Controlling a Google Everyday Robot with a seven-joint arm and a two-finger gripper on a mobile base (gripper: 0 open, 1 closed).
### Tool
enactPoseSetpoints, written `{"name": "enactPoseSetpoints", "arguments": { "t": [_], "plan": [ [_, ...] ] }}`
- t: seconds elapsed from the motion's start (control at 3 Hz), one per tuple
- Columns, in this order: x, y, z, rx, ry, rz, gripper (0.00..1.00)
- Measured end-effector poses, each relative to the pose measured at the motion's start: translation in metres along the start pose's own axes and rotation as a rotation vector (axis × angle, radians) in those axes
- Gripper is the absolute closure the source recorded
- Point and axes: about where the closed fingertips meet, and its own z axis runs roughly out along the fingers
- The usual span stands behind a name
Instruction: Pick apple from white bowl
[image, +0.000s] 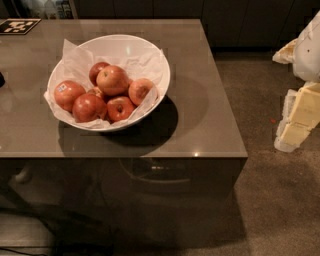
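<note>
Item 1: gripper (300, 120), over the floor (270, 200) at 3 o'clock from the table (210, 125), well apart; fully open.
Item 2: white bowl (161, 67), on the table.
Item 3: apple (140, 91), at 3 o'clock in the bowl's pile. Likely firm, smooth and moderately heavy; grasp across its widest girth.

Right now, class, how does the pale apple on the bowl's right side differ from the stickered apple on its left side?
The apple is paler, orange-yellow; the stickered apple is deeper red. The stickered apple bears a small white label; the apple shows none. Both lie on paper in the white bowl. The gripper is at the view's right edge, off the table, far from both.
</note>
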Motion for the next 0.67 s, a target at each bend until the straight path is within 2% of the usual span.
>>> {"name": "enactPoseSetpoints", "arguments": {
  "t": [0.33, 0.67],
  "plan": [
    [-0.001, -0.001, 0.0, 0.002, 0.0, -0.001, 0.0],
    [-0.026, -0.01, 0.006, -0.019, 0.023, -0.041, 0.0]
  ]
}}
